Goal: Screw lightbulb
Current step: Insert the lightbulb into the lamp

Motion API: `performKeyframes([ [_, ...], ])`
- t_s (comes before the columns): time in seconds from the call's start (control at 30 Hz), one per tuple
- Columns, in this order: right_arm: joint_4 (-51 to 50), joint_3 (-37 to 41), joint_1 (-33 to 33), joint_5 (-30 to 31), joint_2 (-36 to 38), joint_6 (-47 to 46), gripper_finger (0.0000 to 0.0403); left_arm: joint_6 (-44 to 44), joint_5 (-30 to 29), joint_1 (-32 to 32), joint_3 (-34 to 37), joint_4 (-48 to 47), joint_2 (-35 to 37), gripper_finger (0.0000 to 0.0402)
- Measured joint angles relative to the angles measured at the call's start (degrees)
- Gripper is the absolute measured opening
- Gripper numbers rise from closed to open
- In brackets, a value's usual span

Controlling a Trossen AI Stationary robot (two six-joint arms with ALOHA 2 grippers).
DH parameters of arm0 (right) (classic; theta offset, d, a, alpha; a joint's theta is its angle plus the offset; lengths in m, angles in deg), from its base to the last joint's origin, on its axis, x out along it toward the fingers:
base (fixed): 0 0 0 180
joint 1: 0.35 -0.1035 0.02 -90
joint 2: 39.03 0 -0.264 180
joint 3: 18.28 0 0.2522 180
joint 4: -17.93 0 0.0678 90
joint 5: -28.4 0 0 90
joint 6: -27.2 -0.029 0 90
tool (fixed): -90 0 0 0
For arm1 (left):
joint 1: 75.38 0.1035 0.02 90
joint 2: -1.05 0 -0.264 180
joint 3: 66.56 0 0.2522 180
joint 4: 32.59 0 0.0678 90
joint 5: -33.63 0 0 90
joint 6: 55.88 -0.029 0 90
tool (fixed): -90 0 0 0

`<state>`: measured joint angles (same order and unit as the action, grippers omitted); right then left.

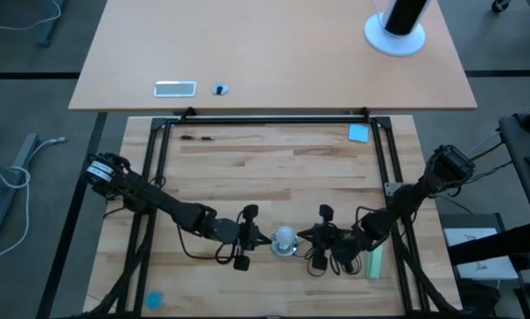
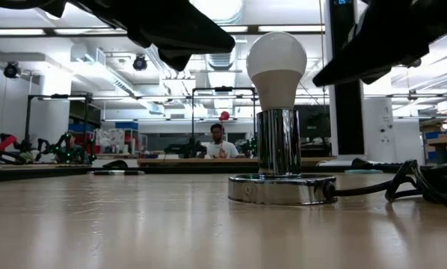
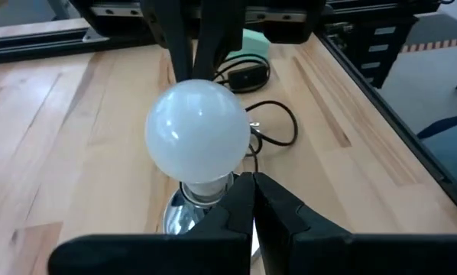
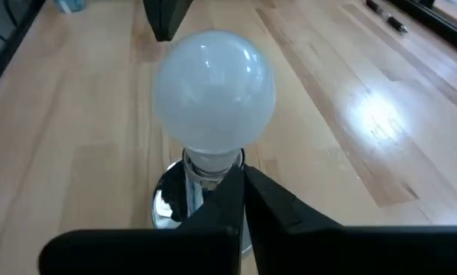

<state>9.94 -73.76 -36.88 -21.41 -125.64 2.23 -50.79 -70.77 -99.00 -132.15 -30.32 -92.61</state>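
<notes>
The lightbulb (image 1: 284, 236) is seen upright in its socket (image 2: 282, 188) mid-bench. Both grippers, left (image 3: 251, 200) and right (image 4: 242, 191), are closed empty beside its neck. Fingers should be reopened, the glass gripped gently, then turned squarely.

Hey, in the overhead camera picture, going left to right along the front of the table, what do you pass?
Blue patch → left hand → lightbulb in its socket → right hand → pale green block.
</notes>
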Motion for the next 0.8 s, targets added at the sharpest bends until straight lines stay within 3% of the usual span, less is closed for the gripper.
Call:
performKeyframes([
  [0.27, -5.48, -0.09, -0.18, -0.06, 0.00, -4.15, 0.0001, -0.08, -0.68, 0.20, 0.07, 0.09, 0.00, 0.0000],
  [0.8, -5.13, -1.21, -0.35, 2.07, 0.26, -4.54, 0.0000, -0.67, -1.77, 0.26, 0.09, 0.41, 0.00, 0.0000],
])
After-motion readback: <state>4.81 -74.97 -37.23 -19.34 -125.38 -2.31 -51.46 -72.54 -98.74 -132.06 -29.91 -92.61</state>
